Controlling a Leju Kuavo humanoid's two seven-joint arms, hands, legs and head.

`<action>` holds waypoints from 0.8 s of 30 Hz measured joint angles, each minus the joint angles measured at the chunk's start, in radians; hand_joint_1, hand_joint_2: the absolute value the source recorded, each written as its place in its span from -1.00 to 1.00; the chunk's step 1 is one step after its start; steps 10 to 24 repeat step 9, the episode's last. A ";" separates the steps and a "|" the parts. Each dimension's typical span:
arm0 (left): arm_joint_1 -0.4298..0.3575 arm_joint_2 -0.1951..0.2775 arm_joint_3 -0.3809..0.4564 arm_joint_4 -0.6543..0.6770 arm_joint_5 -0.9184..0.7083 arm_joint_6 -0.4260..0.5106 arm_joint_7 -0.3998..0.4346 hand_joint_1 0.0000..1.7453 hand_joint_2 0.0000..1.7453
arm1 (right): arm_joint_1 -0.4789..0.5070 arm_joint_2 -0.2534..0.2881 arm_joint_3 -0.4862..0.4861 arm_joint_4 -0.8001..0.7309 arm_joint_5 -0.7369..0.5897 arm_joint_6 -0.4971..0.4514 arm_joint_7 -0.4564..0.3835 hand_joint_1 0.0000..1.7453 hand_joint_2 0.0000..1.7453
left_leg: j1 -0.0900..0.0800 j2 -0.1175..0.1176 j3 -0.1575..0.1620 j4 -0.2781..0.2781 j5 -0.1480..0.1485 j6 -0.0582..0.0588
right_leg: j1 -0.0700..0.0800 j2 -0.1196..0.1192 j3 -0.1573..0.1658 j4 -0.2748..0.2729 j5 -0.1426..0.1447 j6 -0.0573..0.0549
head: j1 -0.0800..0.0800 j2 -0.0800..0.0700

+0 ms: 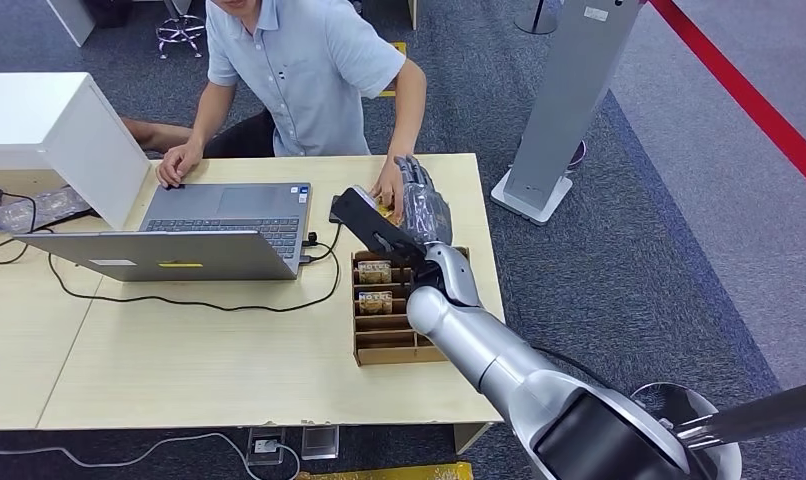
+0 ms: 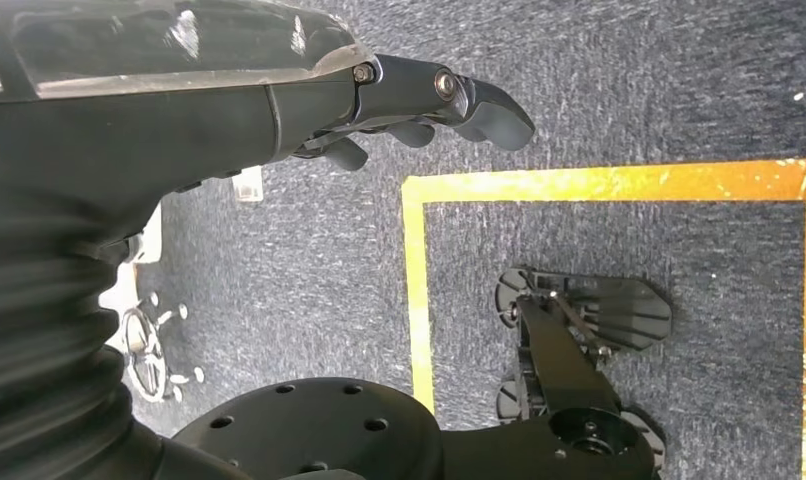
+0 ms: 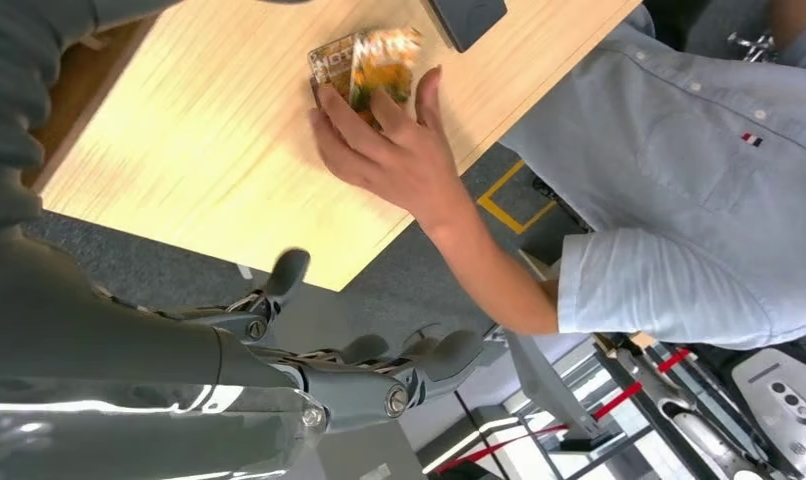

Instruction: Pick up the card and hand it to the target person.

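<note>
In the head view, the right hand (image 1: 419, 205) hovers over the counter (image 1: 179, 360) past the cardboard tray (image 1: 379, 345). Its fingers (image 3: 279, 275) are loosely spread and hold nothing. The left hand (image 2: 419, 100) hangs over the carpet, fingers lightly curled, also empty. The card (image 3: 364, 65) is tilted up on the counter at about nine o'clock from the right hand, in the person's fingers (image 3: 394, 150). It looks thin, stiff, light and glossy, probably slippery; best pinched by an edge.

Head view: high, facing down over table (image 1: 229, 370); wrist views close behind hands, left facing carpet (image 2: 619, 90), right sharing table (image 3: 209, 150) and person (image 3: 679, 170).
</note>
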 joint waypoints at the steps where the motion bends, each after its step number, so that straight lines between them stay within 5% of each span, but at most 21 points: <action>1: 0.000 -0.001 0.001 0.000 0.002 0.003 0.014 -1.00 1.00 | 0.044 -0.026 -0.012 -0.076 -0.012 0.007 -0.009 -1.00 1.00 | 0.000 0.000 0.000 0.001 0.000 0.000 | 0.000 -0.001 0.000 0.000 0.000 0.000 | 0.000 0.000; 9: 0.001 -0.004 0.014 0.000 0.014 0.011 0.016 -1.00 1.00 | 0.365 -0.179 -0.097 -0.563 -0.170 0.021 -0.249 -1.00 1.00 | 0.000 -0.005 -0.002 0.002 -0.001 0.000 | 0.000 -0.005 0.000 0.001 -0.002 0.001 | 0.000 0.000; 24: 0.001 -0.004 0.014 0.000 0.014 0.011 0.016 -1.00 1.00 | 0.365 -0.179 -0.097 -0.563 -0.170 0.021 -0.249 -1.00 1.00 | 0.000 -0.005 -0.002 0.002 -0.001 0.000 | 0.000 -0.005 0.000 0.001 -0.002 0.001 | 0.000 0.000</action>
